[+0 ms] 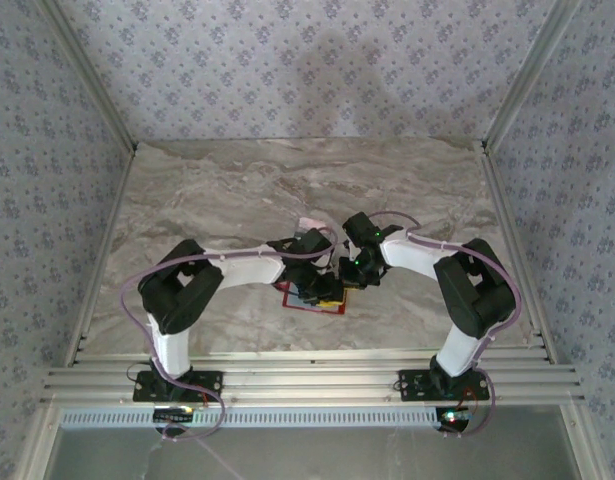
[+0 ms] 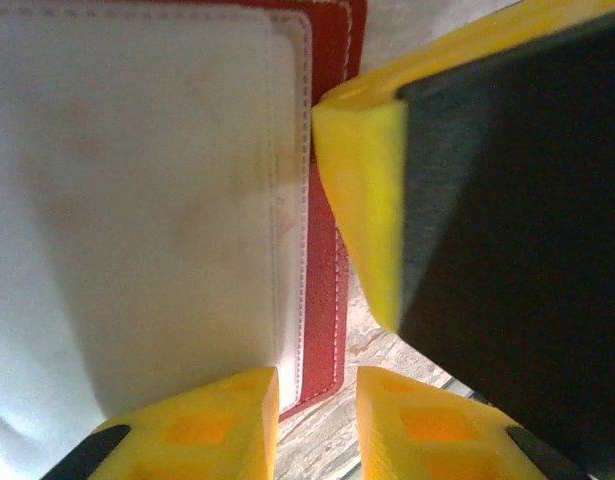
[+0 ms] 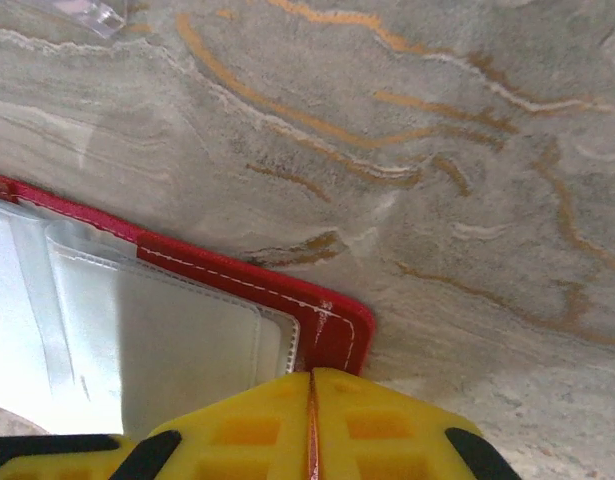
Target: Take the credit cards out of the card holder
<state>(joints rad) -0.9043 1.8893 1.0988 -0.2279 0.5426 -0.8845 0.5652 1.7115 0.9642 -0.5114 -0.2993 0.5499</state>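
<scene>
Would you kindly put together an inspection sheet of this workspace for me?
Surface: marble table, veined grey.
Job's things: red card holder lies flat, inner pockets up; credit cards cannot be made out.
Clutter: small translucent piece beyond the holder, unidentifiable.
Grippers: left gripper narrowly open at the holder's edge; right gripper shut at the holder's corner.
Cables: pale cables along both arms.
Surroundings: patterned walls, aluminium rails.
</scene>
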